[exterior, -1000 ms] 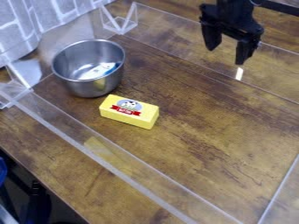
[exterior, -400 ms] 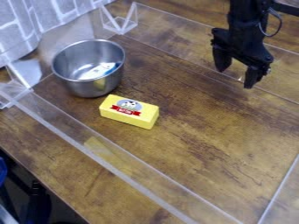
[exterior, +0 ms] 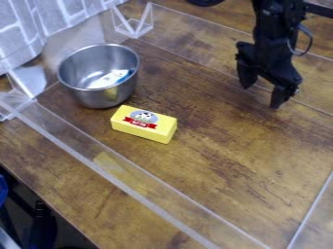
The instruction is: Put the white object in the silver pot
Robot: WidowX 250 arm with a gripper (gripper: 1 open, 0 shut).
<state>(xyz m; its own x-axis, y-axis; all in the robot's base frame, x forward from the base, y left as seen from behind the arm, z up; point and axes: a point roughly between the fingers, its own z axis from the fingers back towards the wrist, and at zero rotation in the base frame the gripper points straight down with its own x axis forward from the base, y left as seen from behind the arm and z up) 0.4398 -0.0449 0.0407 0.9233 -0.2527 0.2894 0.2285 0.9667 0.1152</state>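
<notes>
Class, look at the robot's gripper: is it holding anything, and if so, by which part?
Nothing is held. The gripper is open above the wooden table, far from the silver pot.

Wooden table (exterior: 221,156): silver pot (exterior: 96,74), yellow block (exterior: 143,124)

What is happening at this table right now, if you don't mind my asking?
A single robot arm has its open claw lowered close to the wooden table at the far right, holding nothing. The white object is inside the silver pot. The silver pot sits at the left, with a yellow block just in front of it.
</notes>
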